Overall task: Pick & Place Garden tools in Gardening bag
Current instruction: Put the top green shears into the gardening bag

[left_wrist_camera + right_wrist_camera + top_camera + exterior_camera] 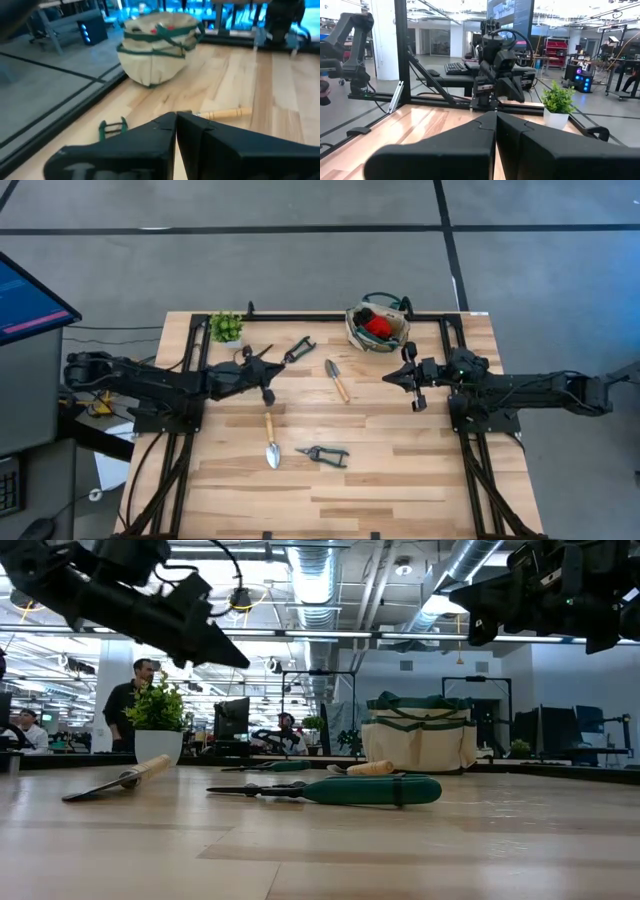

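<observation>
The beige gardening bag [377,326] with green trim stands at the table's far right, something red showing inside it. Flat on the boards lie shears [298,350], a wooden-handled trowel [337,380], a second trowel [271,442] and green-handled pruners [323,453]. My left gripper [283,363] is shut and empty. It hovers above the table just left of the shears, pointing toward the bag [160,45]. My right gripper [385,378] is also shut and empty. It hangs above the table right of the first trowel and points toward the left arm.
A small potted plant [226,327] stands at the far left corner. A black frame rail [330,316] runs along the far edge and down both sides. A monitor [25,300] stands off the table's left. People show in the room beyond [125,705].
</observation>
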